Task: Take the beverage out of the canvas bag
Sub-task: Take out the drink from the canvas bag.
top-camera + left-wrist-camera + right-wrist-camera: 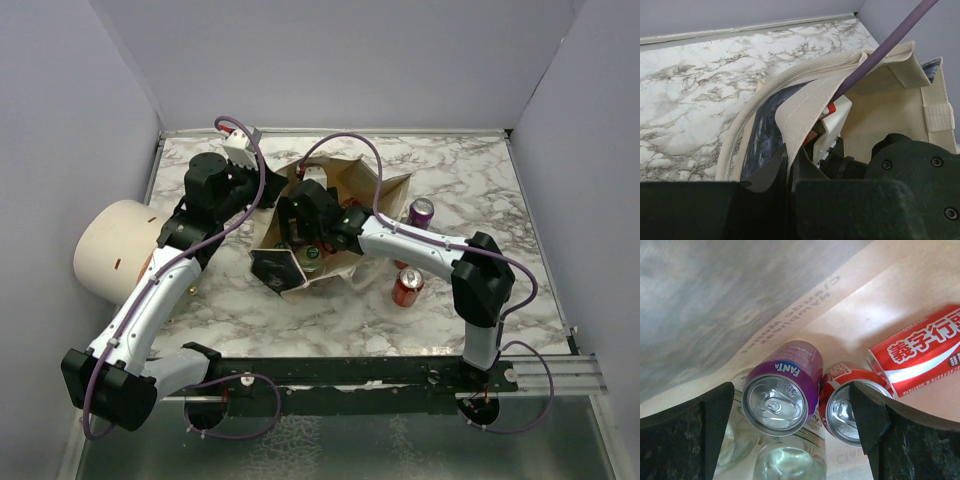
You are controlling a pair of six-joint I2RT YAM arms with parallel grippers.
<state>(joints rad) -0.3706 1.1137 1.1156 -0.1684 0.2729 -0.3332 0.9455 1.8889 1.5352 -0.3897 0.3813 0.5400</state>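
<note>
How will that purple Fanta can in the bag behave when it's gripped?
The purple Fanta can looks sealed, tab flat, so probably rigid and heavy for its size. Its smooth round wall may slip in the right gripper, or nudge the red can beside it.

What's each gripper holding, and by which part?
The left gripper pinches the canvas bag by a cloth strip at its mouth. The right gripper holds nothing: its fingers stand open around the purple Fanta can and the red can beside it.
</note>
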